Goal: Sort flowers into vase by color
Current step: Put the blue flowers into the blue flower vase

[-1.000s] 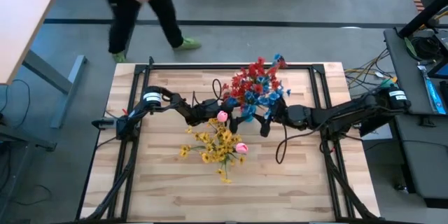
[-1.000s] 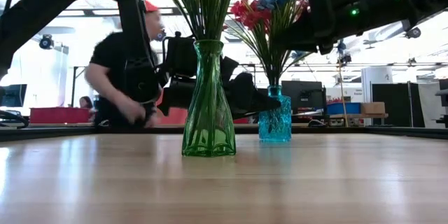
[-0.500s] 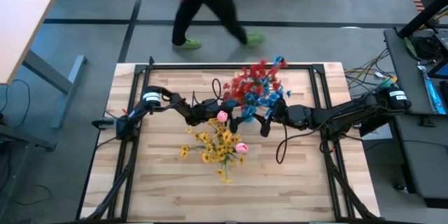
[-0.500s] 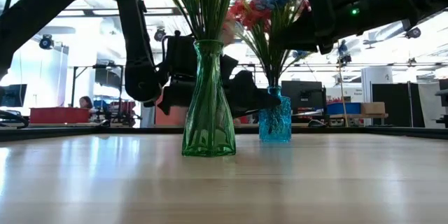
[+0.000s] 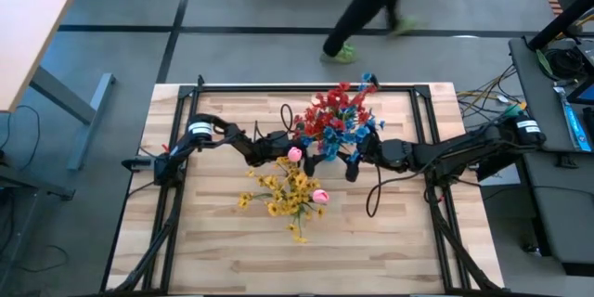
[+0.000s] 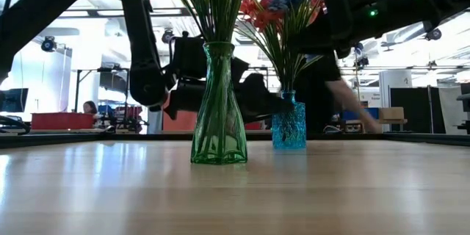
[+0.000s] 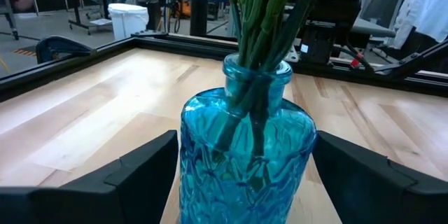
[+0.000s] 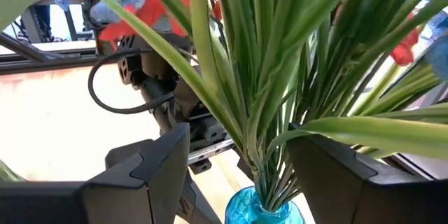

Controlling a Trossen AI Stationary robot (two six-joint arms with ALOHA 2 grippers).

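At the centre of the high view, the blue textured glass vase [image 7: 246, 155] stands between the open fingers of the left gripper [image 7: 241, 175], no clear gap showing on either side of the glass. The right gripper [image 8: 231, 171] hangs higher, its fingers set apart around the green stems [image 8: 269, 91] of the red and blue flowers [image 5: 339, 113]; whether they pinch, I cannot tell. Yellow and pink flowers [image 5: 292, 188] fill the green ribbed glass vase [image 6: 219, 106], lower centre in the high view. I'd say: steady the blue vase low, then lift one colour's stems straight up.
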